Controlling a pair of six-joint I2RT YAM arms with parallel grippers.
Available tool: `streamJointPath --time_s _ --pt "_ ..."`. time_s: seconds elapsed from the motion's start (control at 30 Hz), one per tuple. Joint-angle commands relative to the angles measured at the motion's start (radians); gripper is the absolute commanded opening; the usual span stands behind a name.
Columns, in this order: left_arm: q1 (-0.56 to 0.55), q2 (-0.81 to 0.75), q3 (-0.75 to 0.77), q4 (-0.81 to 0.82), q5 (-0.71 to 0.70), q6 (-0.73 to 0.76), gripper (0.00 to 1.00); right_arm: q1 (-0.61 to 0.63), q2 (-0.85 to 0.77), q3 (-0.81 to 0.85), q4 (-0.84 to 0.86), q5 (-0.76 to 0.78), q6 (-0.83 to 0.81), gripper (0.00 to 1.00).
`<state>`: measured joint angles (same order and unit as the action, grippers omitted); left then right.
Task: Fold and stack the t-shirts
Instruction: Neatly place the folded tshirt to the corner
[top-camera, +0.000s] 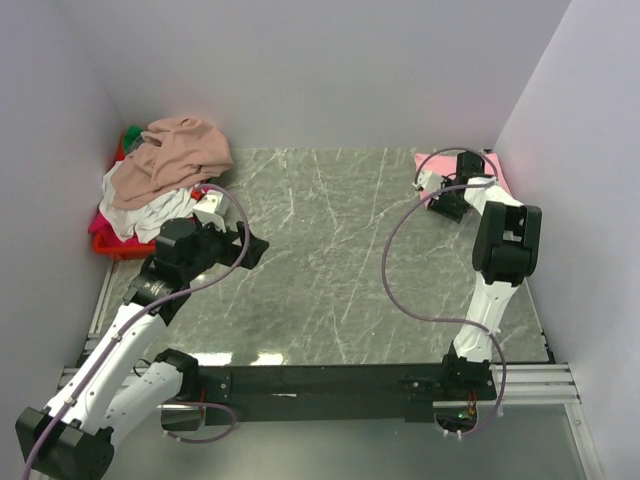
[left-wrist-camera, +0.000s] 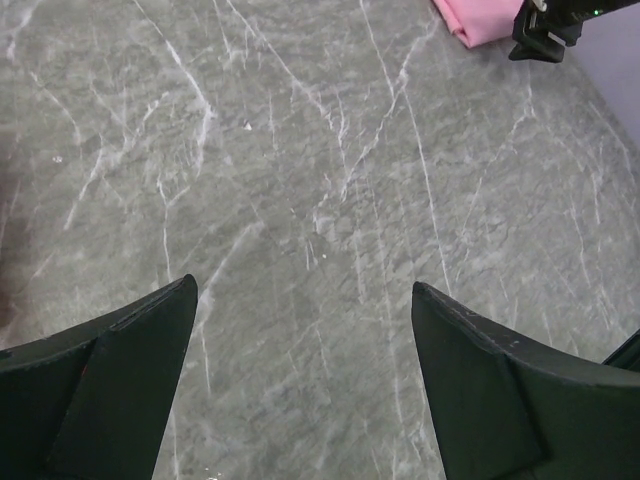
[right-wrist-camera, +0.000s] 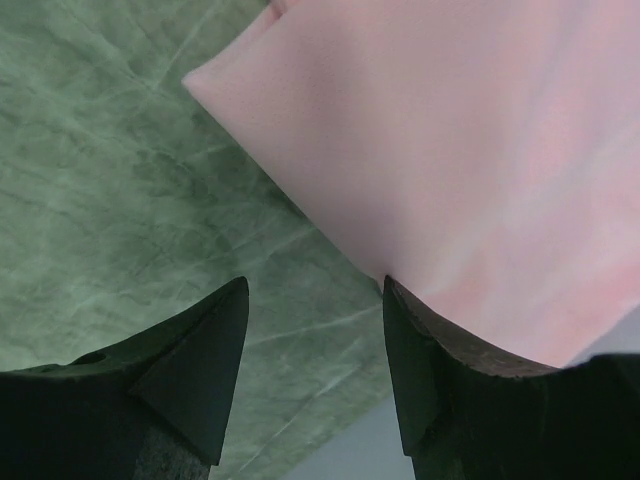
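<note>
R gripper (right-wrist-camera: 315, 285): jaws apart, nothing btwn. Folded pink t-shirt (right-wrist-camera: 450, 150) at its 1 o'clock, far-right corner of tabletop (top-camera: 330, 250). L gripper (left-wrist-camera: 305, 288): jaws wide, over bare marble. Top view: other t-shirts (top-camera: 170, 165) heaped at 10 o'clock on red basket (top-camera: 112, 247).

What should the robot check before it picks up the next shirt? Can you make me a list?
1. Is the left gripper open and empty? Ok: its fingers stand wide apart over bare table.
2. Is the right gripper holding nothing? Ok: it is open at the edge of the pink shirt, with nothing pinched.
3. Is the pink shirt folded flat in the far right corner? Ok from what shows, though the arm hides part of it.
4. Is there a next shirt to take? Ok: the tan shirt lies on top of the pile in the red basket.
5. How many shirts are left? Cannot tell.
</note>
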<state>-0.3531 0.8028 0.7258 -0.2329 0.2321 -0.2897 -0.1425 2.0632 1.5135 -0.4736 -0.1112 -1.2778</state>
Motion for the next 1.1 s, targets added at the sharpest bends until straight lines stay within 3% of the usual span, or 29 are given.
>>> streamJointPath --time_s 0.0,0.53,0.63,0.77,0.93,0.97,1.07 --pt "-0.001 0.041 -0.008 0.038 0.024 0.029 0.93 -0.012 0.029 0.089 -0.005 0.060 -0.028 0.63" --pt "0.000 0.099 -0.011 0.043 0.059 0.044 0.92 -0.012 0.155 0.154 0.040 0.110 -0.068 0.60" --pt "0.000 0.099 -0.012 0.040 0.059 0.044 0.92 -0.012 0.173 0.171 0.026 0.131 -0.072 0.53" --pt "0.002 0.092 -0.017 0.044 0.061 0.043 0.93 -0.012 0.147 0.120 0.046 0.125 -0.081 0.35" --pt "0.002 0.096 -0.017 0.044 0.075 0.040 0.92 -0.017 0.095 0.054 0.064 0.117 -0.087 0.26" --pt "0.002 0.095 -0.017 0.043 0.078 0.038 0.93 -0.017 0.083 0.024 0.066 0.114 -0.091 0.21" --pt "0.002 0.091 -0.020 0.046 0.084 0.037 0.92 -0.017 0.032 -0.050 0.092 0.114 -0.095 0.20"
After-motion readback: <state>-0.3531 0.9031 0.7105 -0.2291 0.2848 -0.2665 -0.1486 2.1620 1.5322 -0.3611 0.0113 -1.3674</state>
